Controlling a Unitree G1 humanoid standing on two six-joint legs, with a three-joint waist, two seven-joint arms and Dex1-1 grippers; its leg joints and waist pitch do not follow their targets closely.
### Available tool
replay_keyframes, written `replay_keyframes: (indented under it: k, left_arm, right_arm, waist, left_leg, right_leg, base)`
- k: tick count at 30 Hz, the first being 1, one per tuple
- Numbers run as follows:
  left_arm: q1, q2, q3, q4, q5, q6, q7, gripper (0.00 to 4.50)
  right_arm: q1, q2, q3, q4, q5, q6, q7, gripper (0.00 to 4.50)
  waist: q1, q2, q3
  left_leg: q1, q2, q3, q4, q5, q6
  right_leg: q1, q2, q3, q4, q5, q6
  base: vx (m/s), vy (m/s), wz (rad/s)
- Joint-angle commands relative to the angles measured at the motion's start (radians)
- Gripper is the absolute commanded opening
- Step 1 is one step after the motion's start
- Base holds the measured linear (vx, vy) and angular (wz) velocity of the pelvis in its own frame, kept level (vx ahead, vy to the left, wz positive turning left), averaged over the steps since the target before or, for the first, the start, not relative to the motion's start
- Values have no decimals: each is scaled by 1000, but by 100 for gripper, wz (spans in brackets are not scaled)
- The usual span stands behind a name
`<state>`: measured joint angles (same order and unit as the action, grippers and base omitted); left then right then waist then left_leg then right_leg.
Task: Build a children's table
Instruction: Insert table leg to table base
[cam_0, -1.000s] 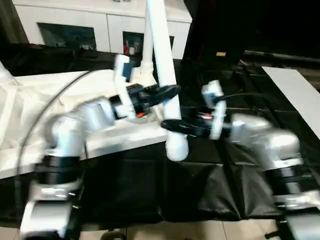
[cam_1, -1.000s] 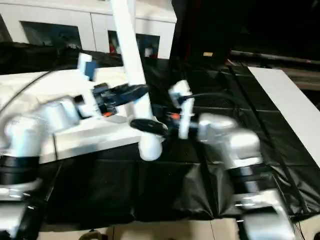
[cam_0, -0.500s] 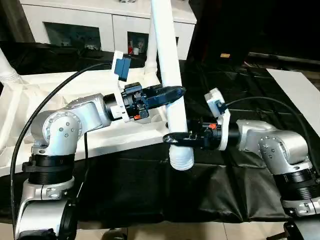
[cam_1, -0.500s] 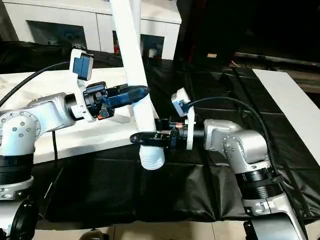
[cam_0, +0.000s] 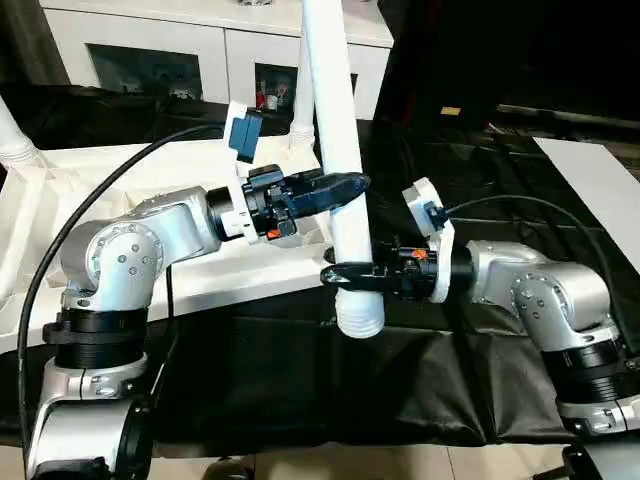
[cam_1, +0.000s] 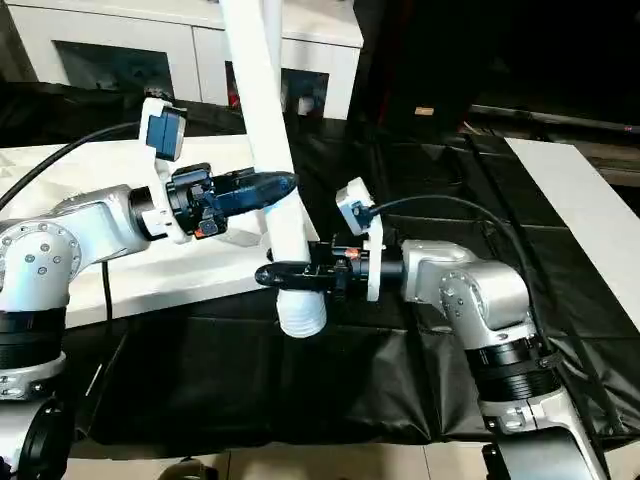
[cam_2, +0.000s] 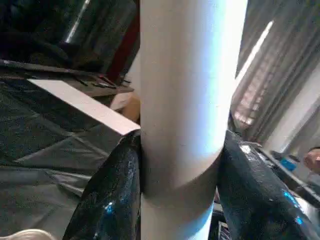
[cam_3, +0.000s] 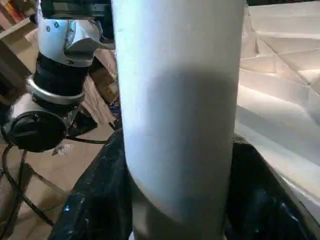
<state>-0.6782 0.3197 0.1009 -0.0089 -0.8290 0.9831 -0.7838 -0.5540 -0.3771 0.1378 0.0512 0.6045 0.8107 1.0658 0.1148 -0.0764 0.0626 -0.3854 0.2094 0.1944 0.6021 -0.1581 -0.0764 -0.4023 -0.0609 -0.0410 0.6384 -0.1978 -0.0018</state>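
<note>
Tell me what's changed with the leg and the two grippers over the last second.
Little: the view steadied, and the right gripper with the leg's threaded end shifted slightly at about the same height. Both grippers stayed clamped on the upright leg, the left gripper higher, its fingers on either side.

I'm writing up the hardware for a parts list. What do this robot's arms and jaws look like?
Both arms are silver metal with rounded joint housings and black ribbed bands near the elbows. Each wrist carries a white collar with a small camera module on a white bracket. The left gripper and right gripper have glossy black fingers, with small orange-red marks at the base. A black cable loops along each arm.
</note>
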Motion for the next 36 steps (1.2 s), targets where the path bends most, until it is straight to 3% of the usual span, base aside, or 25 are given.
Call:
replay_keyframes:
  k: [1, 2, 5, 6, 8, 11, 12, 13, 15, 18, 28, 36]
  left_arm:
    - [-24, -8, -11, 21, 43, -18, 61, 241]
    - [-24, -8, -11, 21, 43, -18, 61, 241]
    - [-32, -12, -27, 43, 102, -41, 121, 274]
    - [-33, -28, -23, 42, 111, -50, 148, 274]
    - [-36, -56, -8, 41, 107, -53, 186, 294]
    - [-34, -75, -11, 35, 123, -76, 210, 322]
    - [-28, -120, -23, 45, 174, -151, 269, 322]
    - [-24, -142, -28, 52, 197, -184, 296, 329]
    - [-17, -160, -41, 54, 218, -209, 314, 334]
    - [-2, -204, -57, 53, 248, -235, 365, 337]
    - [2, -244, -54, 79, 322, -300, 455, 254]
    - [7, -255, -50, 75, 312, -303, 451, 194]
  right_arm:
    - [2, 1, 6, -2, -37, -37, -31, 200]
    - [2, 1, 6, -2, -37, -37, -31, 200]
    - [-4, 48, 2, 41, -113, -129, -139, 190]
    - [-6, 68, 5, 60, -151, -175, -188, 190]
    - [-7, 91, 7, 79, -187, -218, -242, 188]
    - [-7, 102, 20, 91, -224, -253, -283, 188]
    - [-9, 123, 55, 120, -310, -320, -373, 188]
    - [-12, 132, 68, 137, -343, -346, -408, 188]
    - [-17, 145, 76, 156, -375, -369, -455, 188]
    - [-30, 182, 78, 194, -427, -417, -532, 188]
    - [-48, 231, 63, 248, -474, -496, -609, 188]
    - [-54, 247, 46, 265, -472, -516, -618, 188]
  waist:
    - [2, 8, -70]
    - [2, 8, -71]
    - [-2, 8, -70]
    - [-2, 13, -70]
    - [-3, 10, -72]
    - [-3, 10, -73]
    - [-3, 10, -73]
    - [-5, 9, -72]
    - [-5, 5, -73]
    - [-7, 7, -73]
    - [-18, 9, -72]
    - [-23, 9, -72]
  left_leg:
    - [25, 20, -14, -71, -199, -58]
    - [25, 20, -14, -70, -196, -59]
    - [24, 20, -14, -71, -195, -64]
    - [24, 19, -15, -71, -198, -67]
    - [26, 20, -14, -70, -197, -72]
    - [25, 21, -14, -71, -180, -68]
    - [23, 21, -15, -71, -175, -67]
    - [23, 18, -13, -70, -176, -70]
    - [23, 19, -13, -70, -180, -68]
    - [22, 18, -14, -70, -189, -65]
    - [22, 18, -14, -70, -208, -53]
    - [22, 18, -14, -69, -206, -45]
  right_leg:
    - [42, -68, 38, -82, -215, -140]
    - [42, -68, 38, -81, -210, -141]
    - [39, -67, 38, -81, -207, -136]
    - [39, -67, 38, -81, -213, -136]
    - [40, -68, 38, -80, -206, -138]
    - [42, -65, 37, -76, -158, -146]
    - [44, -65, 37, -76, -145, -146]
    - [43, -65, 37, -79, -146, -141]
    - [45, -66, 39, -79, -152, -135]
    - [46, -66, 39, -80, -165, -122]
    - [41, -62, 39, -81, -149, -114]
    - [43, -61, 39, -78, -133, -124]
  base:
    - [0, 0, 0]
    - [0, 0, 0]
    - [0, 0, 0]
    - [0, 0, 0]
    - [0, 0, 0]
    - [0, 0, 0]
    - [0, 0, 0]
    - [0, 0, 0]
    - [0, 0, 0]
    - [0, 0, 0]
    - [0, 0, 0]
    - [0, 0, 0]
